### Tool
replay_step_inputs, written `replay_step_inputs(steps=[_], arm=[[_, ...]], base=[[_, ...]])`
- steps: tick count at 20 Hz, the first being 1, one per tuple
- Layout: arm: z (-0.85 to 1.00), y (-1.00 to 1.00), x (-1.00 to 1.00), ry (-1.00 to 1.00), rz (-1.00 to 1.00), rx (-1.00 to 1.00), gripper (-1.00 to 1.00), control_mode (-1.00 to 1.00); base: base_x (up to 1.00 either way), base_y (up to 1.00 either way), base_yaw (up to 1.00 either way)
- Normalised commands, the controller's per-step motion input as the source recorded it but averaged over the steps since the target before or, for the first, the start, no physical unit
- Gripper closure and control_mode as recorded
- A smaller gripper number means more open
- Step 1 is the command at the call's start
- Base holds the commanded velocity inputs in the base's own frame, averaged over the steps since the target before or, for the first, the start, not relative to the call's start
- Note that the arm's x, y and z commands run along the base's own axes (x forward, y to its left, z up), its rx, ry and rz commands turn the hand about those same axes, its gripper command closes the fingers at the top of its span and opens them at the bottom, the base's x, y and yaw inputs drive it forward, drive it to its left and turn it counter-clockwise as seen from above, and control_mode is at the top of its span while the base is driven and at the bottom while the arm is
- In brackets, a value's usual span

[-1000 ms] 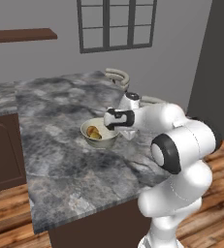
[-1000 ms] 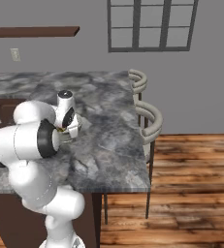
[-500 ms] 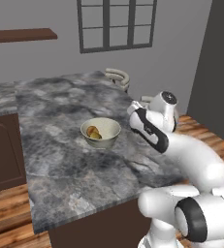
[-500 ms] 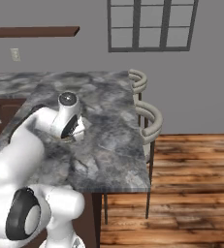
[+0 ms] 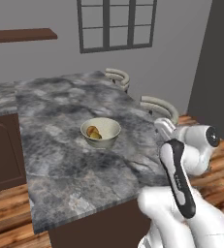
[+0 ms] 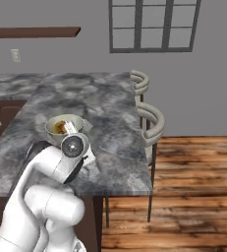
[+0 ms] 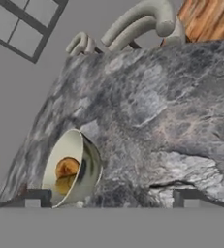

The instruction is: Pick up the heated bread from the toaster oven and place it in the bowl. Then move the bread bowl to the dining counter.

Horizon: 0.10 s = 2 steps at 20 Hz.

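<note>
The bowl, pale cream, stands on the dining counter with the heated bread lying inside it, a small golden roll. The right base view has the bowl and bread partly behind my arm. My gripper is open, its fingertips spread wide with nothing between them. It hovers low over the marble, drawn back from the bowl, which sits to the lower left of the hand view with the bread showing in it. The toaster oven is out of view.
Two curved-back stools stand along the counter's far right side. The counter's edge drops to a wooden floor. A dark cabinet and a second marble worktop lie to the left.
The arm has pulled back from beside the bowl toward the counter's near right edge, and the jaws have opened wide. Bowl and bread stay where they were.
</note>
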Motion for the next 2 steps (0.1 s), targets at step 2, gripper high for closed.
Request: replay_step_inputs(steps=[2], arm=[[0.0, -0.07, -0.06, -0.03, 0.0, 0.07, -1.0, -1.0]], base=[[0.0, 0.0, 0.0]])
